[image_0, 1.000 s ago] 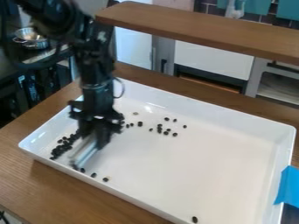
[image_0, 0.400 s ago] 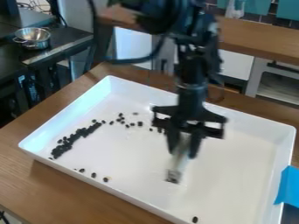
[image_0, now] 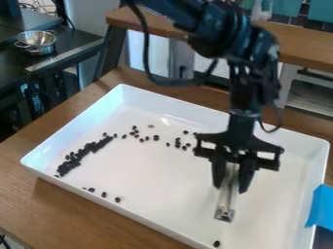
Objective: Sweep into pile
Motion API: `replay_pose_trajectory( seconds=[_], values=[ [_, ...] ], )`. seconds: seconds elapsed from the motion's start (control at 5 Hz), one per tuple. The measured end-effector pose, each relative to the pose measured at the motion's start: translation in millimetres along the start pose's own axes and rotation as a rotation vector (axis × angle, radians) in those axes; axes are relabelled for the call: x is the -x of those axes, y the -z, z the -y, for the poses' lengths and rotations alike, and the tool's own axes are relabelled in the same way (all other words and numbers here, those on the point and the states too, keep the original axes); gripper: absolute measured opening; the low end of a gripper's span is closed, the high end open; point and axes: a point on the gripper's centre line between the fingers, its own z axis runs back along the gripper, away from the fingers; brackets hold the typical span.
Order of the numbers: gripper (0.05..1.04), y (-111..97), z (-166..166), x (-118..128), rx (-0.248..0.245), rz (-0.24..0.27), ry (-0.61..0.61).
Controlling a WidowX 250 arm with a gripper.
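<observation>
White tray (image_0: 162, 180), flat on a brown wood table (image_0: 39, 199). Black gripper (image_0: 230, 187) over the right half of the tray, pointing down, fingers closed in on both sides of a pale, narrow tool (image_0: 226, 200). Tool slants down, its silvery end lowest.

Dark bits (image_0: 79, 154): densest in a slanting band at the tray's left side. Thinner scatter runs from the band's upper end toward the gripper; one pale bit (image_0: 151, 126) just above that scatter. A few more near the lower-left wall. One lone bit (image_0: 216, 243) by the bottom wall, below the tool's end.

Blue tape (image_0: 319, 207) on the right wall. Metal bowl (image_0: 37, 43) on a dark counter (image_0: 70, 53), upper left.
</observation>
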Motion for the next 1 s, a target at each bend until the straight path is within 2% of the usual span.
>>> replay_pose_trajectory(
  seconds=[0.2, 0.4, 0.6, 1.0],
  values=[
    [0.380, 10.0, 17.4, 3.9, 0.006, 0.027, -0.001],
    [0.380, 14.2, 24.3, 8.3, 0.035, 0.023, -0.017],
    [0.380, 22.5, 25.4, 15.6, 0.037, 0.016, -0.013],
    [0.380, 33.6, 24.0, 24.2, 0.036, 0.040, -0.004]
  ],
)
